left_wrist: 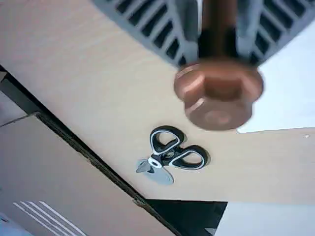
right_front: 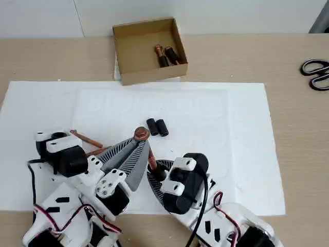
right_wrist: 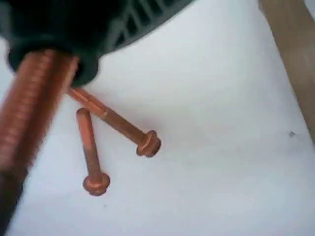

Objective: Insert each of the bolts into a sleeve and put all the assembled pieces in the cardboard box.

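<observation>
Bolt [right_front: 146, 149] sits clamped in my left fingers [right_front: 121, 152], shaft angled into the sleeve [right_front: 158, 174] my right fingers [right_front: 153, 185] pinch.

Inside the cardboard box [right_front: 152, 73], two assembled pieces [right_front: 165, 55] side by side. Right of the box, scissors [right_front: 316, 73]. In front of the box, on the sheet [right_front: 231, 128]: two loose sleeves [right_front: 157, 127] touching; farther front, a bolt [right_front: 150, 156], head in the left gripper [right_front: 140, 139], tip in a sleeve [right_front: 156, 172] in the right gripper [right_front: 157, 175]; front-left, two loose bolts [right_front: 87, 140].
</observation>
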